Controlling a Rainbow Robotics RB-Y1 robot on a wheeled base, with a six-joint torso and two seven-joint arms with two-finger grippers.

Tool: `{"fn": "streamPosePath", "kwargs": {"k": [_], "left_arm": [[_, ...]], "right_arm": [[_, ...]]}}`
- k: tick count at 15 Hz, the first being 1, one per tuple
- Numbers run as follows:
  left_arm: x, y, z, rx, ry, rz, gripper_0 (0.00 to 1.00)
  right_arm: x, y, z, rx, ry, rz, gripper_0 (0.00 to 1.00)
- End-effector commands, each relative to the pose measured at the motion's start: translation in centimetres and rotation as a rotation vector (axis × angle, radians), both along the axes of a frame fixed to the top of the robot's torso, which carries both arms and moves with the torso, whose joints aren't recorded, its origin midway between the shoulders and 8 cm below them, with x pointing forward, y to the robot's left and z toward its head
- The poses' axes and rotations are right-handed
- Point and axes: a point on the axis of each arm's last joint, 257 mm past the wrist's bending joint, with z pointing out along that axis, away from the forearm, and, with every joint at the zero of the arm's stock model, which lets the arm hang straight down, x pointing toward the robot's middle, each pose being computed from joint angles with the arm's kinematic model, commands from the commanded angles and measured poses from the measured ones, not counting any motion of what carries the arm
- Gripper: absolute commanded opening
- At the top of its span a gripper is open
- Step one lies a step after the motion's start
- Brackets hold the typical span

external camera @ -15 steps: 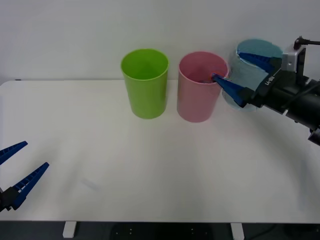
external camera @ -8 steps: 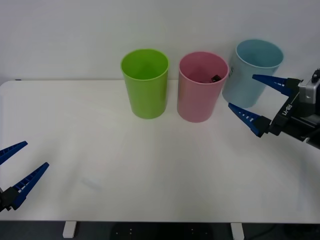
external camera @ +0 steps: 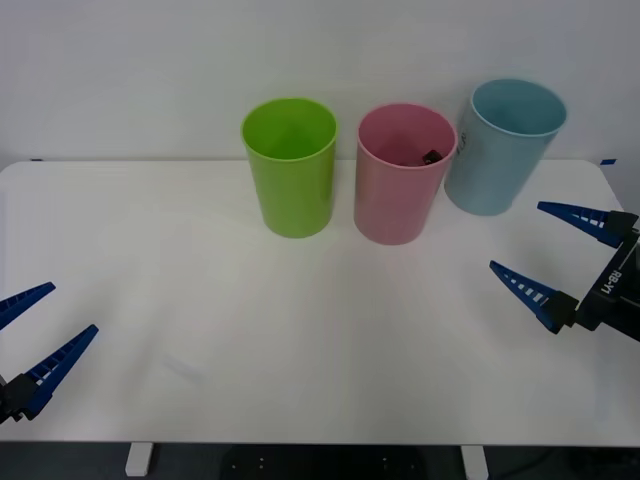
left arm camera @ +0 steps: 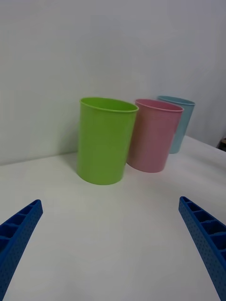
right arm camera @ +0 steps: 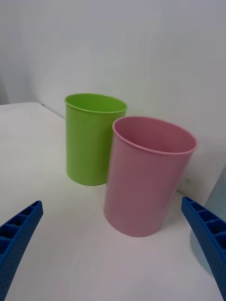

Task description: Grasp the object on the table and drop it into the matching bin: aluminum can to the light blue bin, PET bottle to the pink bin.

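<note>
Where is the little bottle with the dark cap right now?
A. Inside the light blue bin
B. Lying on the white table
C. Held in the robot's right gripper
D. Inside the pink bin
D. In the front view a dark cap of the PET bottle peeks up inside the rim of the pink bin, while the right gripper hangs open and holds nothing.
</note>
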Motion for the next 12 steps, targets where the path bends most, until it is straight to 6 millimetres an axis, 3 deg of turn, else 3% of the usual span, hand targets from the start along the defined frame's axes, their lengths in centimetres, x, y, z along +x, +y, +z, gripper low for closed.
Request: {"fn": "streamPosePath", "kwargs": {"k": [1, 6, 12], "left_arm": [[0.0, 0.0, 0.0, 0.000, 0.000, 0.000, 1.00], [0.0, 0.0, 0.0, 0.000, 0.000, 0.000, 1.00], [0.0, 0.0, 0.0, 0.000, 0.000, 0.000, 1.00]], "right_arm": [[-1.2, -1.2, -1.1, 0.024, 0.027, -0.025, 1.00], [-3.1, -3.0, -2.8, 0.072, 0.081, -0.073, 1.00], [-4.9, -3.9, -4.4, 0.110, 0.134, -0.094, 1.00]]}}
